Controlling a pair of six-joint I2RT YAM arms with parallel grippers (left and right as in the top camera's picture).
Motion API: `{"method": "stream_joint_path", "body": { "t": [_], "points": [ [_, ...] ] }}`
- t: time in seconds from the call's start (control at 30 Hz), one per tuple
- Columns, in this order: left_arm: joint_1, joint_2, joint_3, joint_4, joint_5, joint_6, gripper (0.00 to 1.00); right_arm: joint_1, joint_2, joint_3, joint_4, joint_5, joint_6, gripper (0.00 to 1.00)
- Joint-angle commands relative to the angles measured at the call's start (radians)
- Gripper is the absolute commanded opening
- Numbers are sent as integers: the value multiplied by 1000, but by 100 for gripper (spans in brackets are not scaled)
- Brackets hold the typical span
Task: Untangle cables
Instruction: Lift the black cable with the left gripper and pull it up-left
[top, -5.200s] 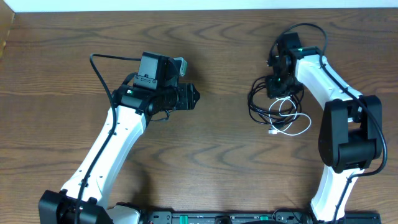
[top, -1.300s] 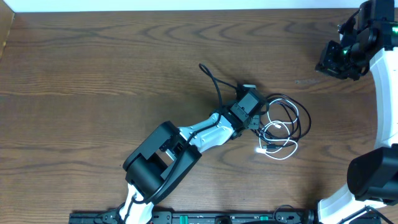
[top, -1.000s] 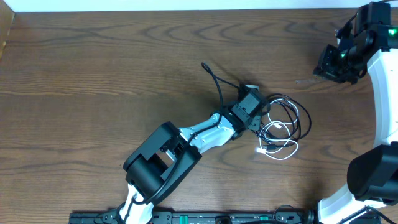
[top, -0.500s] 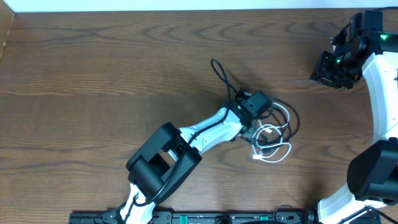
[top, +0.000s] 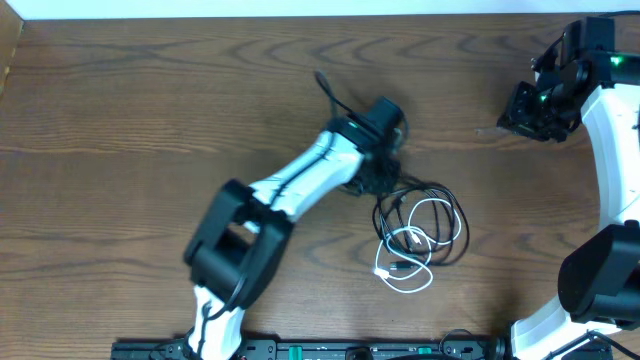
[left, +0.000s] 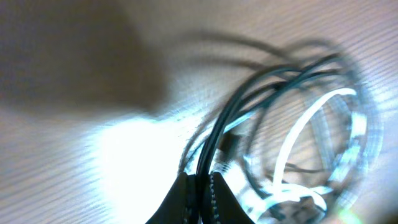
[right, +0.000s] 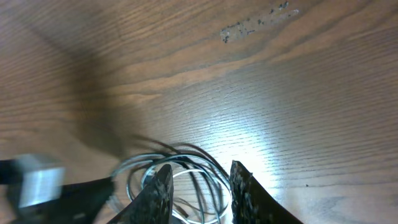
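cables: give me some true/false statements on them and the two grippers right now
1. The left gripper is pinching the black cable. True.
2. The right gripper holds the white cable. False: its jaws stand apart and empty, well away from the cables.
3. The white cable lies on the table. True.
4. The black cable and white cable lie fully separated. False: their loops overlap in one bundle.
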Motion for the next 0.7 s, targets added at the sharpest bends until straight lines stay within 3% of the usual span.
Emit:
{"method": "stream_joint_path", "body": {
  "t": [0.0, 0.4, 0.67],
  "points": [
    [57, -182, 33, 5, 65, 26, 7, 20, 2, -26, 16, -13, 4, 27],
    [169, -509, 33, 62, 65, 26, 7, 156, 2, -141, 245, -390, -84, 28],
    [187, -629, 33, 158, 65, 19, 7, 272, 2, -141, 344, -430, -101, 41]
  ]
}}
